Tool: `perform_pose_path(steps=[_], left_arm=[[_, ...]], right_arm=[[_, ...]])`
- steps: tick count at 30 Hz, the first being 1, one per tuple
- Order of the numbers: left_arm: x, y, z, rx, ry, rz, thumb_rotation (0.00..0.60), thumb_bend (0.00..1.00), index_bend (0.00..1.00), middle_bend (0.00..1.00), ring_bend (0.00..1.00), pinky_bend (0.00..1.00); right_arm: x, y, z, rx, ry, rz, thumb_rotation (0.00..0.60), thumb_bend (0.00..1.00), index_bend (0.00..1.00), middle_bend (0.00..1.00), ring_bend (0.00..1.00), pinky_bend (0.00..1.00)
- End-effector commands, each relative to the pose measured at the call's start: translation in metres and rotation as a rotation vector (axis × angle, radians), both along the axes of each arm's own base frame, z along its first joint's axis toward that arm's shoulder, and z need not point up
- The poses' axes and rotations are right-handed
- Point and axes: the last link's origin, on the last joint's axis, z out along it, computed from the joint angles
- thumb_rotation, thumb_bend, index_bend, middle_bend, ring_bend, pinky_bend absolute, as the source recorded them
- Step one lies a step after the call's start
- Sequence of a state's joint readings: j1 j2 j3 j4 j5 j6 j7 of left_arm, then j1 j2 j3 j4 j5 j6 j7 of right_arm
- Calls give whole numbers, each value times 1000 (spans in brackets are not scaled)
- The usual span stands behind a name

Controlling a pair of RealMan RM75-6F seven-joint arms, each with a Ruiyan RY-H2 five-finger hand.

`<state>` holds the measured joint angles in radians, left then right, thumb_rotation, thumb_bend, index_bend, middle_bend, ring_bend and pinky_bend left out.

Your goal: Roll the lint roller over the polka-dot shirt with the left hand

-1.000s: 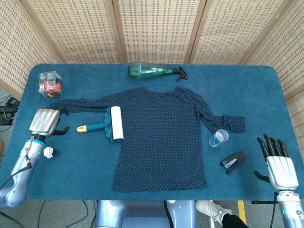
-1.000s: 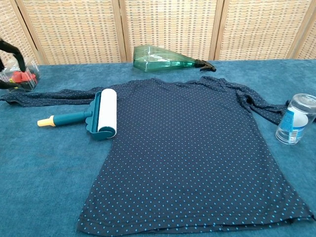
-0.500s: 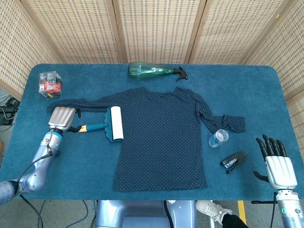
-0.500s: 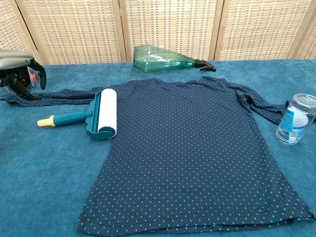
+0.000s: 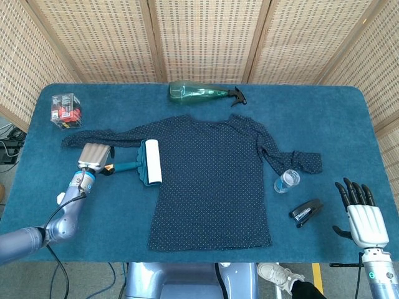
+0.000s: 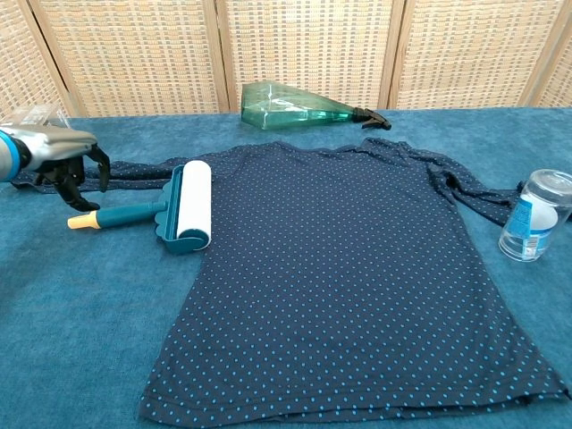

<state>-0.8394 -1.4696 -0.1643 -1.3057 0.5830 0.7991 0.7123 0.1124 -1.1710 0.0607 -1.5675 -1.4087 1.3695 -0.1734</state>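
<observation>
Just beneath the left hand (image 6: 63,165), whose dark fingers hang loosely curled around nothing, lies the lint roller (image 6: 161,213) handle tip. Settle lower, wrap the handle squarely, then roll rightward across the polka-dot shirt (image 6: 357,268).

Left hand (image 5: 95,156) sits at 9 o'clock, palm down, dark fingers (image 6: 79,183) curled downward and apart, holding nothing. Left forearm runs back toward 7 o'clock. Right hand (image 5: 363,215) rests at 4 o'clock, back up, fingers spread and pointing toward 12, empty.
</observation>
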Motion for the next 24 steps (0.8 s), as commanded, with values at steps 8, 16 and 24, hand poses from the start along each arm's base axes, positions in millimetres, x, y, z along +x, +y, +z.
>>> perform_pose_path(steps=[8,16,24], left_arm=[[8,7,-28,-35,14,-4,600,310,425,921,795,699],[13,9,-49,-44,40,-14,600,314,432,921,795,699],[17,8,-54,-30,51,-47,600,628,820,924,798,699]], right_arm=[[-2,-2,-2,4,0,-7,600,59,0,0,0,0],[-2,-2,-4,15,-7,-5,600,59,0,0,0,0],[1,-1,-4,13,-15,8,600,59,0,0,0,0]])
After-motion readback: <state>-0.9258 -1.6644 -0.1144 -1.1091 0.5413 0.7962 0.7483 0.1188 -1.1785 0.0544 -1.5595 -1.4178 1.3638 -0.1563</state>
